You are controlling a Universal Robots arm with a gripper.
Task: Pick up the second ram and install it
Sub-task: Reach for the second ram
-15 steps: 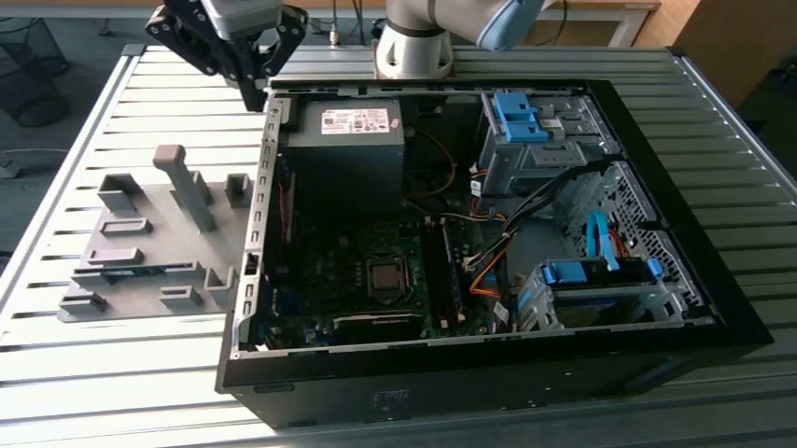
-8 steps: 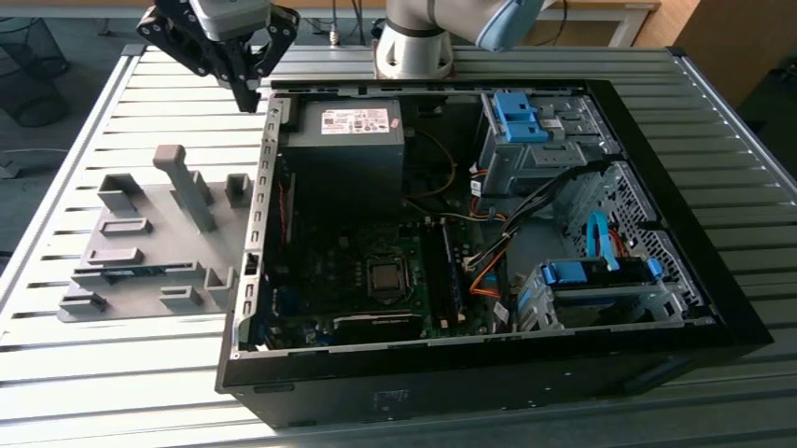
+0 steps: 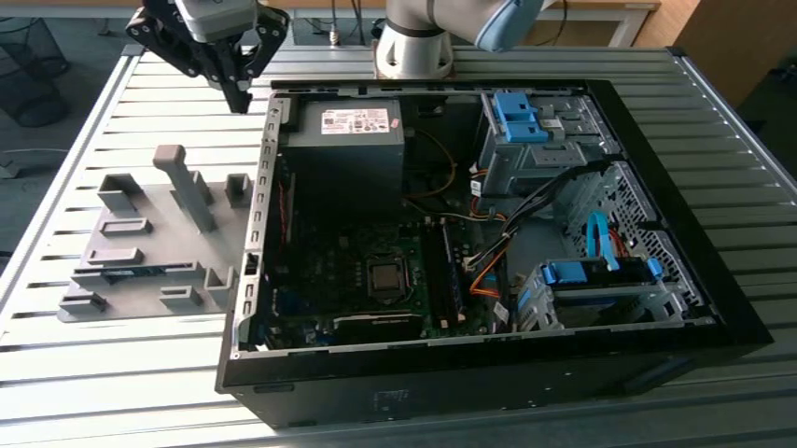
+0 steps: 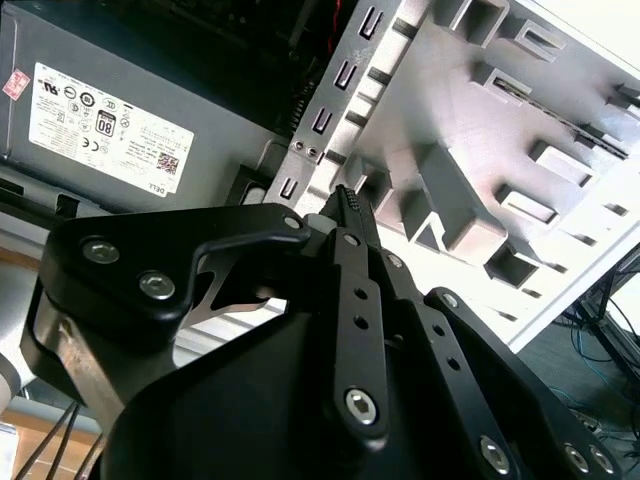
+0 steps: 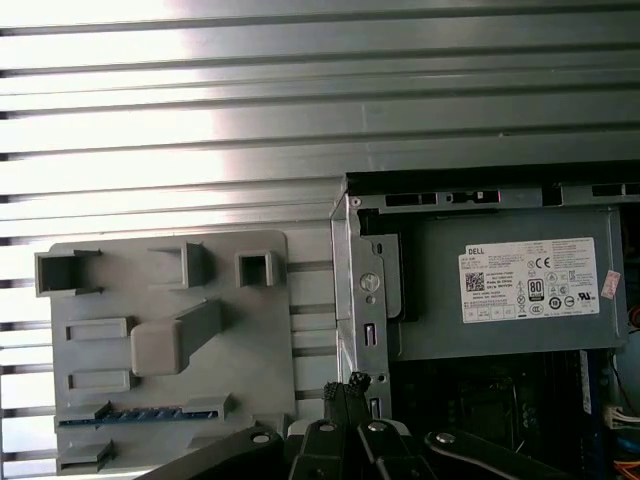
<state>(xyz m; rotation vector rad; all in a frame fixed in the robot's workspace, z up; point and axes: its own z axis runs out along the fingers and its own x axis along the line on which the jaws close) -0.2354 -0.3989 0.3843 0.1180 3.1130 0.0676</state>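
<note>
Blue second ram [image 5: 145,413] lies slotted, long axis toward case [image 5: 348,262].

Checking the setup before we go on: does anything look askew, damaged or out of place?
Nothing stands out. The long thin blue ram stick sits in its slot on the grey plastic holder tray, the open black computer case lies flat on the slatted metal table, and the black gripper, holding nothing, hangs beside the case's corner.

A ribbed metal bench [image 3: 125,383] carries an open black computer case [image 3: 498,392] lying on its side. Just beside the case, toward the exterior view's left, lies a grey holder plate [image 3: 162,247]. The arm's base [image 3: 415,56] stands at the bench's far edge.
</note>
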